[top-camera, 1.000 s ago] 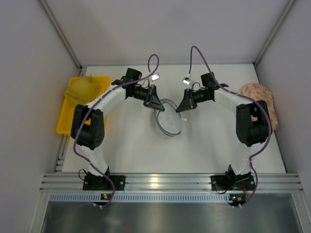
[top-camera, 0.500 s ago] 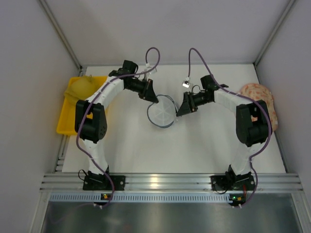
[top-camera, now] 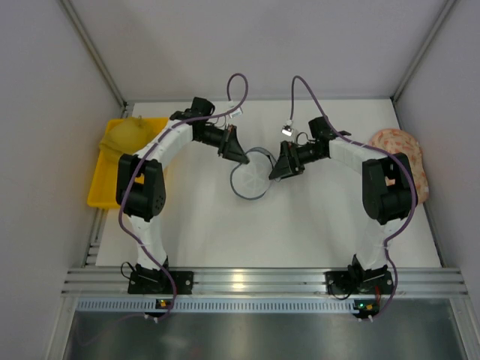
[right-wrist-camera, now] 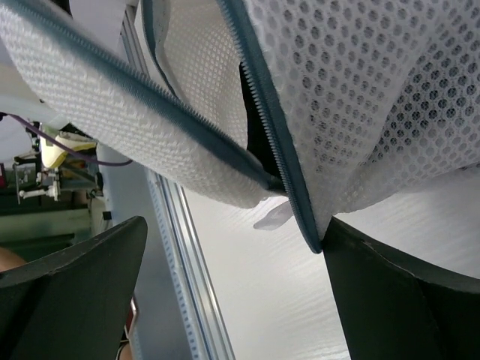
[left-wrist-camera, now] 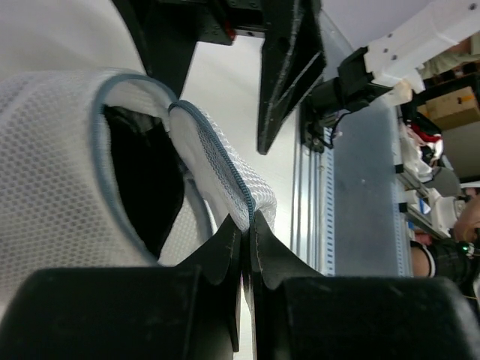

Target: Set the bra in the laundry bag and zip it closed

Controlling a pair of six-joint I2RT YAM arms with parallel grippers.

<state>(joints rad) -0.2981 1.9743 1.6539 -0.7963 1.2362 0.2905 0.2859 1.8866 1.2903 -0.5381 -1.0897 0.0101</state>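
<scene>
- The laundry bag lies near the centre of the overhead frame on the white table, between the two grippers, with its two round mesh halves parted
- The zipper rim is undone: in the right wrist frame its two dark edges run apart from a meeting point right of centre
- The left gripper has its fingers pressed together on the rim of one half, low in the middle of its own frame; from overhead it meets the bag at the bag's upper left edge
- The bra is inside the bag, a black mass showing in the gap between the halves at centre left of the left wrist frame (the right wrist frame gives only a dark sliver there)
- The right gripper has its fingers spread wide, one at lower left and one at lower right of its frame; mesh hangs between them, and the rim's pointed end touches the lower-right finger
- A yellow tray at the left edge of the overhead frame holds a mustard-yellow bra
- A pink floral bra lies at the right edge, partly covered by the right arm
</scene>
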